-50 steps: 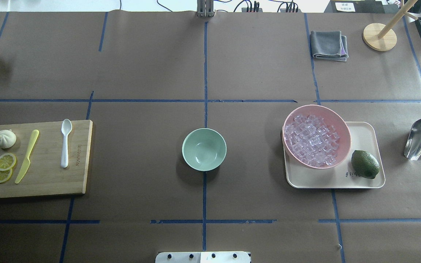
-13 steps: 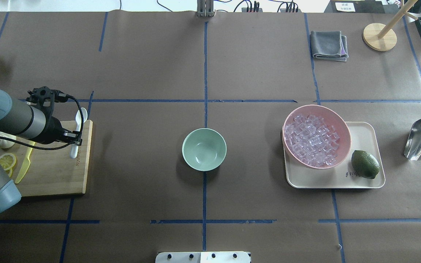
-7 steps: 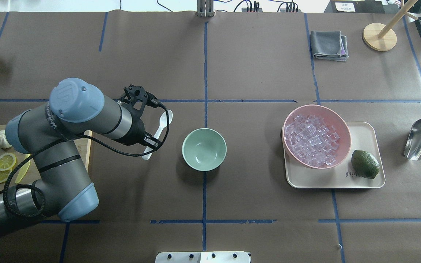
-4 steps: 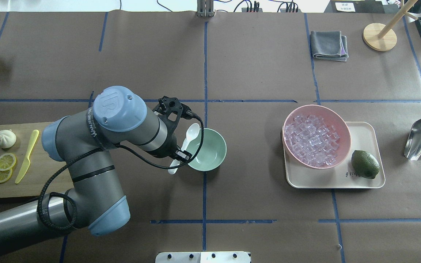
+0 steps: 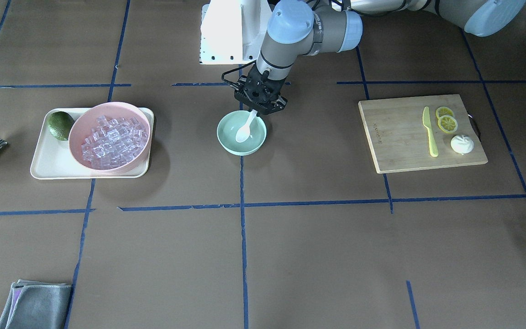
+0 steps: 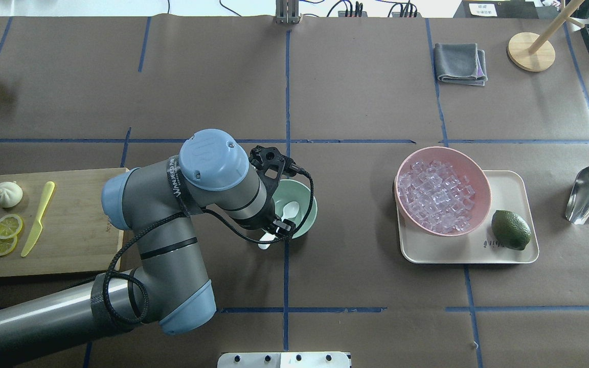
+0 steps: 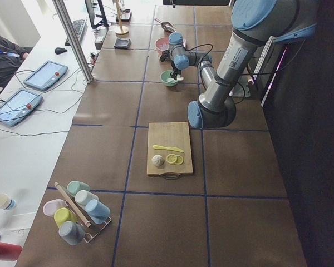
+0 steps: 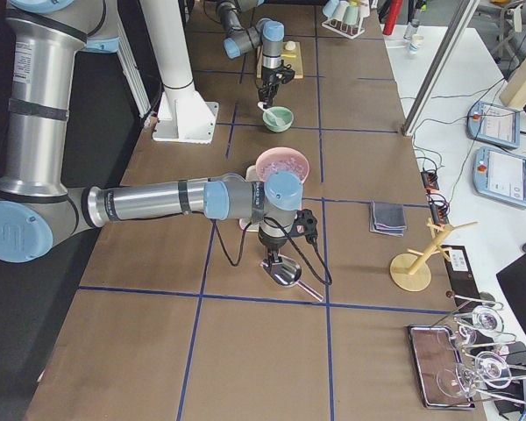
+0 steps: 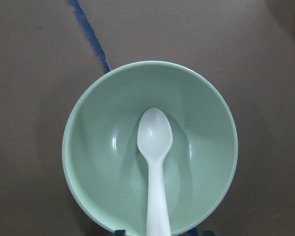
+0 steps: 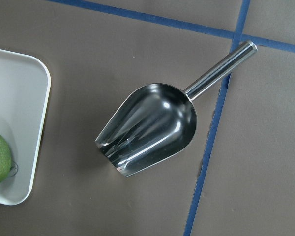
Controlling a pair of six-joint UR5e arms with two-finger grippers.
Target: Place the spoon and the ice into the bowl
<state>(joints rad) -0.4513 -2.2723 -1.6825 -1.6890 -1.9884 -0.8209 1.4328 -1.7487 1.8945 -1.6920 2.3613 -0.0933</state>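
Note:
My left gripper (image 5: pixel 257 108) is opening around the handle of the white spoon (image 5: pixel 244 130). The spoon rests tilted, with the scoop down inside the mint-green bowl (image 5: pixel 240 148) at the table's middle. In the left wrist view the spoon (image 9: pixel 155 147) lies over the middle of the bowl (image 9: pixel 88 128), which holds nothing else. The ice (image 6: pixel 435 197) fills the pink bowl (image 6: pixel 481 179) on the right. My right gripper (image 8: pixel 274 254) hangs over a metal scoop (image 10: pixel 147 130); I cannot tell whether it is open or shut.
The pink bowl and a lime (image 6: pixel 511 230) sit on a cream tray (image 6: pixel 509 250). A cutting board (image 6: pixel 69 240) at the left holds a yellow-green knife (image 6: pixel 38 220), lemon slices and a bun. A grey cloth (image 6: pixel 459 63) and a wooden stand are at the far right.
My left arm came in, took the spoon off the cutting board and carried it right. The scoop has moved from the bowl's left rim to inside the bowl.

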